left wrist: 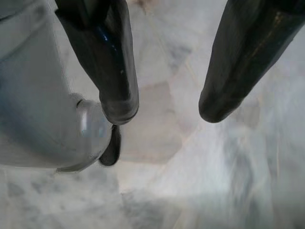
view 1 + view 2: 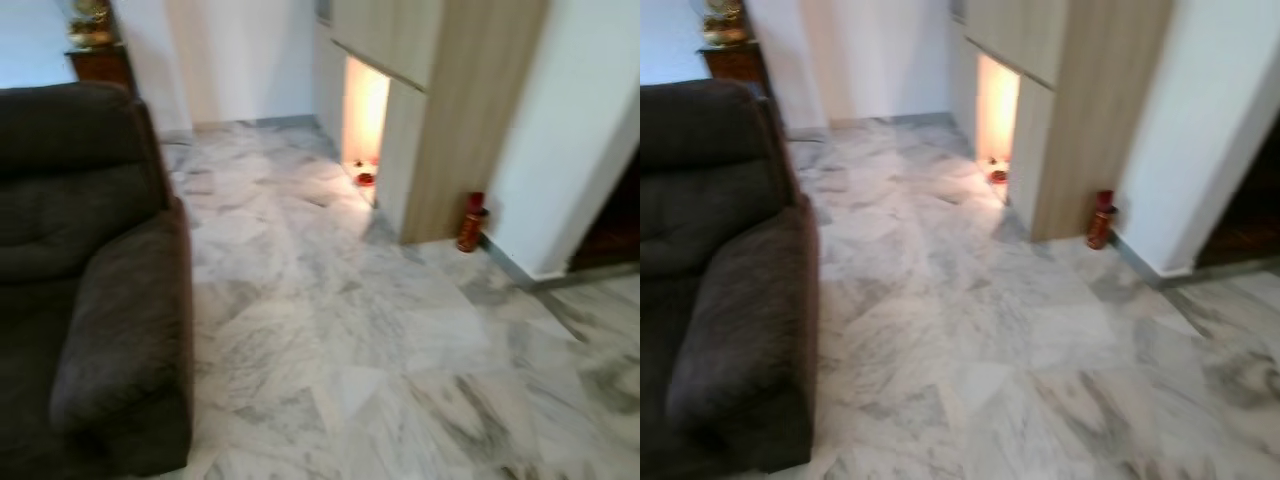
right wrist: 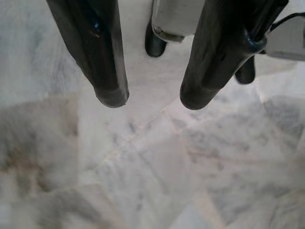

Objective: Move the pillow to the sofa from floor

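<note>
A dark brown sofa (image 2: 85,280) stands at the left, its armrest (image 2: 745,330) toward the marble floor (image 2: 340,330). No pillow can be seen on the floor ahead. In the left wrist view my left gripper (image 1: 167,107) hangs open over pale marble, nothing between its black fingers (image 1: 116,90), with part of my silver body beside it. In the right wrist view my right gripper (image 3: 150,100) is open too, above the marble, with nothing held.
A wooden cabinet wall (image 2: 450,110) with a lit niche (image 2: 365,110) stands ahead at the right. A red canister (image 2: 471,222) sits at its foot. A white wall corner (image 2: 570,140) and a dark doorway (image 2: 615,225) lie far right. A wooden side table (image 2: 100,60) stands behind the sofa.
</note>
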### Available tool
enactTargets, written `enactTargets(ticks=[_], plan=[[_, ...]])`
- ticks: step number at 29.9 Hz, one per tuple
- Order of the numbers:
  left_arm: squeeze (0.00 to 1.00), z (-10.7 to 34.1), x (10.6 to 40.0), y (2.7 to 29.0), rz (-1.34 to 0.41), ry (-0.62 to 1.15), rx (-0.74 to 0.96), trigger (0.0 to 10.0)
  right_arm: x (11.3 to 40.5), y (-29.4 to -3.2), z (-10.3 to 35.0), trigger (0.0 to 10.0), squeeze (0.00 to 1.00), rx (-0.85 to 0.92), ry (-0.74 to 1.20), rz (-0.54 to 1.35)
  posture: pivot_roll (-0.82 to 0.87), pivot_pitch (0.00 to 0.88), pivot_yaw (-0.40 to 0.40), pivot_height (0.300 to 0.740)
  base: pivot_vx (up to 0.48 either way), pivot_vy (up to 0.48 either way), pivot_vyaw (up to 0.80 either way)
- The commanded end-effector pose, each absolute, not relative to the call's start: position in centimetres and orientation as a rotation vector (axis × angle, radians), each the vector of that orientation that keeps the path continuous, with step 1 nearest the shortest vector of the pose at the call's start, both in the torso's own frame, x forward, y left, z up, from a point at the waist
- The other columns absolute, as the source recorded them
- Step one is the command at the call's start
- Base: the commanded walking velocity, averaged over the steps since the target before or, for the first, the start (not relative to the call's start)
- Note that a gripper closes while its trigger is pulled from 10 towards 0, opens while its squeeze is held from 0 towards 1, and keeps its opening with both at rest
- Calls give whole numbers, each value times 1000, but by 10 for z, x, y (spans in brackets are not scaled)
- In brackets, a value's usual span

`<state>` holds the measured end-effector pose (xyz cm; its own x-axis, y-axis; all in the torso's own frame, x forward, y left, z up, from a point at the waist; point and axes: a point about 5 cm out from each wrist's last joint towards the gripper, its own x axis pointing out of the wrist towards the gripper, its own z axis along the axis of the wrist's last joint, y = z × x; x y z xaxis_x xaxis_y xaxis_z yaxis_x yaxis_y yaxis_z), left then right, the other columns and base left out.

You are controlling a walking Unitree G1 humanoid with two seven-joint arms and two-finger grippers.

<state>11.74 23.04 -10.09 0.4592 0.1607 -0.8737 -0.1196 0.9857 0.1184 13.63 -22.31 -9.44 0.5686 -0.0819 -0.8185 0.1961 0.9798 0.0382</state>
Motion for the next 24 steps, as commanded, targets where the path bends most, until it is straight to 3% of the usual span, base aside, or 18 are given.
enactTargets(ticks=[1, 10, 15, 24], plan=[[0, -102, 113, 231, 165, 1100, 54, 10000, 136, -224, -94, 10000, 0, 131, 954, -172, -58, 0, -15, 740, 0, 0, 800], [0, -102, 111, 233, 179, 1099, 46, 10000, 139, -220, -94, 10000, 0, 144, 951, -170, -54, 2, -18, 740, 0, 0, 800], [0, -102, 115, 231, 179, 1090, 35, 10000, 145, -217, -93, 10000, 0, 180, 927, -189, -53, 6, -14, 740, 0, 107, 0], [0, -99, 136, 218, 162, 1073, 42, 10000, 153, -217, -90, 10000, 0, 179, 926, -193, -53, 12, -5, 740, 0, 467, 0]])
